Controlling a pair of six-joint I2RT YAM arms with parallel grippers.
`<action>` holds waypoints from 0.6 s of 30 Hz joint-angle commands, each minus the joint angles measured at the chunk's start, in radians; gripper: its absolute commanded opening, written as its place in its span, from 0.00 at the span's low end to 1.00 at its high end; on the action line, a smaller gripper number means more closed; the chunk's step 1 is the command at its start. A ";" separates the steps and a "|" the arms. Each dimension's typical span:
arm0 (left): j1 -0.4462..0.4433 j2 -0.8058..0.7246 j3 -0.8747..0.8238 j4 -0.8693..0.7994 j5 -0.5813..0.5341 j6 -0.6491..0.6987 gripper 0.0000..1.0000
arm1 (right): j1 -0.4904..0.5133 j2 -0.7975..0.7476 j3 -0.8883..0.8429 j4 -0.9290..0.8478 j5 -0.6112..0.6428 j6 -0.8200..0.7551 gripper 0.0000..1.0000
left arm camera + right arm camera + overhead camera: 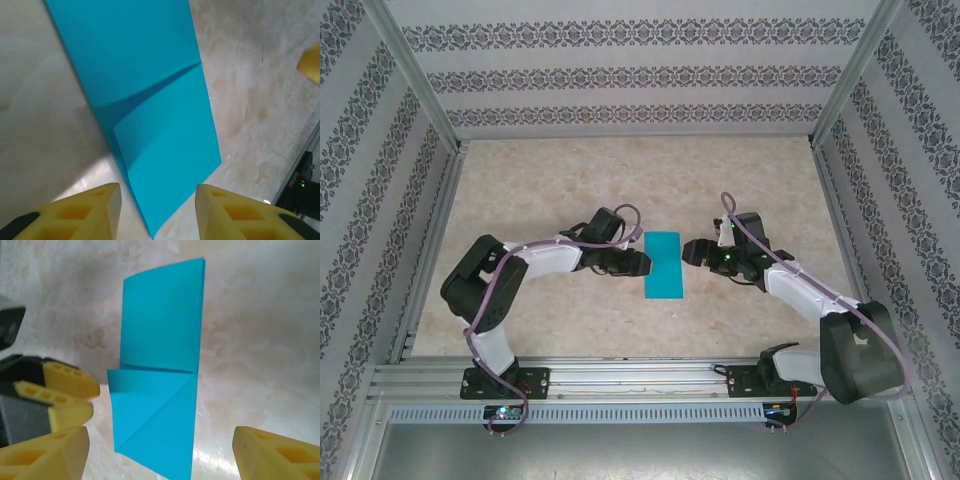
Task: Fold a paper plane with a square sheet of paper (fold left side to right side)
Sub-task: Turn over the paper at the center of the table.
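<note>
While the left gripper [638,264] hovers at the left edge of the paper [664,265], its yellow, hollow-celled plastic fingers [95,210] stand apart, open and not gripping it. Thin, smooth and teal, the paper lies folded into a tall two-layer rectangle mid-table, a diagonal crease crossing its near half and one flap lifting slightly. Just right of the paper, the right gripper [692,251] has its jaws spread wide, clear of it. Under the paper the table [550,190] is beige and marbled. Around stand aluminium rails [415,75] and walls [620,70] papered in ornate grey bands.
</note>
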 commanded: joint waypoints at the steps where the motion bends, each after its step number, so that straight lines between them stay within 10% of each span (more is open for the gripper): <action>1: 0.008 0.044 0.050 -0.037 -0.033 0.045 0.45 | -0.009 -0.044 -0.037 -0.010 -0.006 -0.014 0.76; 8: 0.007 0.092 0.079 -0.039 -0.032 0.047 0.45 | -0.019 -0.077 -0.075 -0.015 -0.015 -0.018 0.76; 18: 0.007 0.055 0.050 0.029 -0.014 0.031 0.11 | -0.021 -0.034 -0.087 0.056 -0.087 -0.005 0.68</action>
